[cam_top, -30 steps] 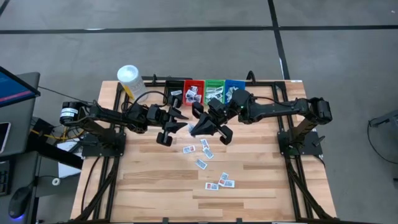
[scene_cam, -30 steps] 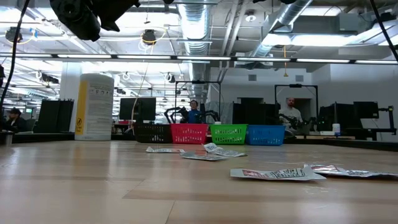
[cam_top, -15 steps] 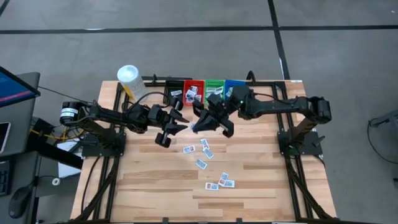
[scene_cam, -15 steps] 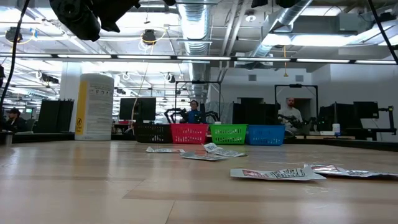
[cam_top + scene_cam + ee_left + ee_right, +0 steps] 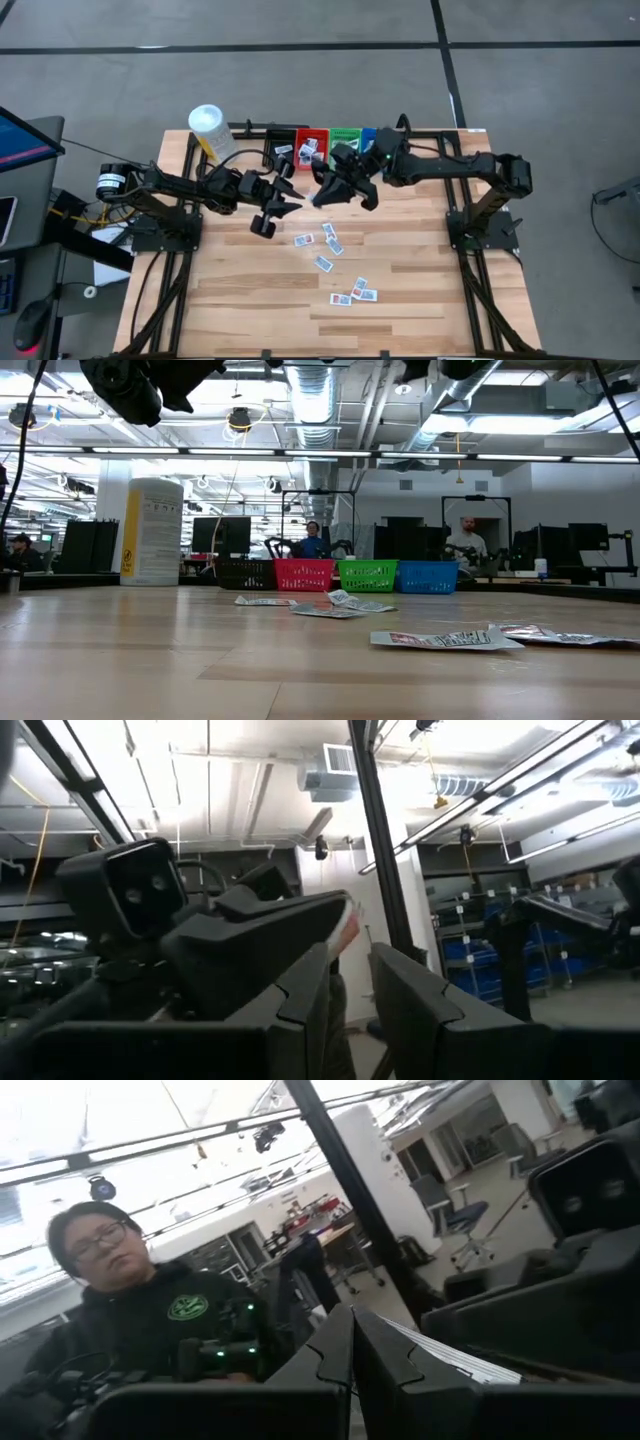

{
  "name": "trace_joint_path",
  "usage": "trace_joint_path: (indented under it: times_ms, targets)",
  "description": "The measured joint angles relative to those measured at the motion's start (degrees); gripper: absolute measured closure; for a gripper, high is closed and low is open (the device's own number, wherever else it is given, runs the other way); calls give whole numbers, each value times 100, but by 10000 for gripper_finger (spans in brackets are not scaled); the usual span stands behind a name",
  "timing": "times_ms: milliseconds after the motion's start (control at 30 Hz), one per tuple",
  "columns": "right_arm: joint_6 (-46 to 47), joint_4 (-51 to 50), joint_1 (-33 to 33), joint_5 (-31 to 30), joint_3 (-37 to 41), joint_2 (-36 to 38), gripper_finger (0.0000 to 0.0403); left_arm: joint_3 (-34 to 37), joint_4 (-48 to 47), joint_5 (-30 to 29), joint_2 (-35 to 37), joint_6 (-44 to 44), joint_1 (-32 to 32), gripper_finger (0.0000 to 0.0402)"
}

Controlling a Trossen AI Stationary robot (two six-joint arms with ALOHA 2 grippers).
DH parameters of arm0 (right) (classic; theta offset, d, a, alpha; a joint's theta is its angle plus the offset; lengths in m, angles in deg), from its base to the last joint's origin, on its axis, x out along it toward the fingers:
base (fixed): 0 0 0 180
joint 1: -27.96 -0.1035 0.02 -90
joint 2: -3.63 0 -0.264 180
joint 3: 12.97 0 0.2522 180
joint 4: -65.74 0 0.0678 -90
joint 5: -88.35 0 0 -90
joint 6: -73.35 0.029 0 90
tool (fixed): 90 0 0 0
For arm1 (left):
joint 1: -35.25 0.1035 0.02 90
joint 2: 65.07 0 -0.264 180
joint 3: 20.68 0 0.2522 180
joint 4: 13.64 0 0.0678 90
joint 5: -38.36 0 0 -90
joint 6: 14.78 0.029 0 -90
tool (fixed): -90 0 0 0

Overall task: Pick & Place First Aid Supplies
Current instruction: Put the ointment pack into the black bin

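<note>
Packets (image 5: pixel 330 243) lie scattered over the middle of my bench (image 5: pixel 240 300), more toward its near right. I see a few already in the red bin (image 5: pixel 310 149) at the far edge. My right pincer (image 5: pixel 322 196) hangs above the bench just before the bins, fingers pressed together on a white packet (image 5: pixel 450 1360). My left pincer (image 5: pixel 292 199) hovers facing it, fingers slightly apart.

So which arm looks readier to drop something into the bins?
Right, probably. The right gripper is shut on what looks like a white packet and hangs just in front of the red bin. The left gripper hovers beside it.
</note>
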Motion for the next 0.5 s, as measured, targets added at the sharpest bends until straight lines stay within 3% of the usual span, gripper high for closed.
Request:
trace_joint_path:
  times_ms: [500]
  targets:
    - [323,-187,-63,-9,4,-63,403,2,-839,-13,-2,672,-2,321]
